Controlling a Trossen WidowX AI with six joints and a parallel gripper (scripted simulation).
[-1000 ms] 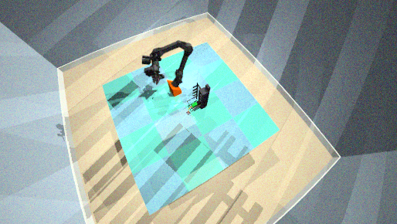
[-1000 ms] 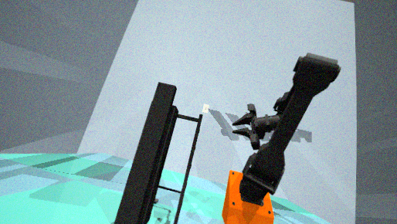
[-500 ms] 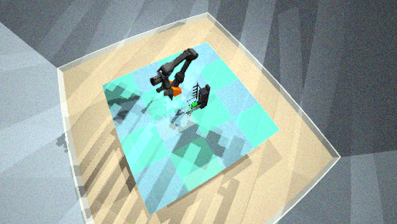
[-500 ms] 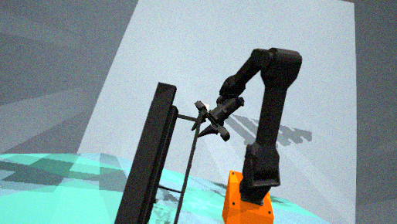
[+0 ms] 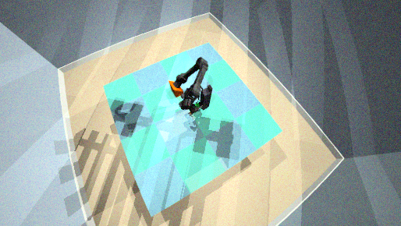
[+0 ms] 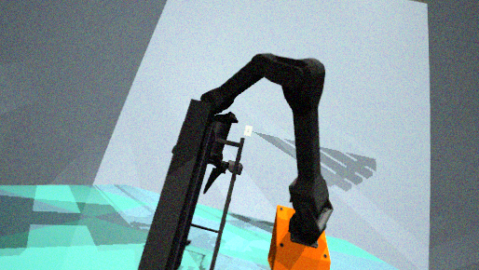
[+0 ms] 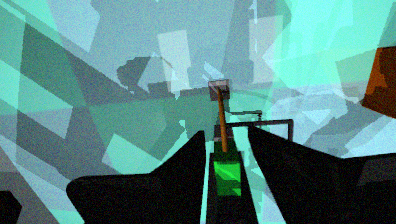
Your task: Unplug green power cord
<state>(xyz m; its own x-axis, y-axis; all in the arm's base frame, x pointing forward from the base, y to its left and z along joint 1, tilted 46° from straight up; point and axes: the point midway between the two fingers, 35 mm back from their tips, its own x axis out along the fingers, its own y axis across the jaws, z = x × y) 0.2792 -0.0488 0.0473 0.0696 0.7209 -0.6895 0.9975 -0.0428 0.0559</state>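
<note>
Between my pincer's (image 7: 226, 165) half-parted tips sits the plug (image 7: 227, 172), not yet clamped; a skewed squeeze could slip off.

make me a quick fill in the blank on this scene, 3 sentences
1. The block between the gripper fingers in the wrist view is coloured ____.
2. The arm stands on a base coloured ____.
3. The thin cord rising from the green plug is coloured ____.

Missing words: green; orange; orange
</note>
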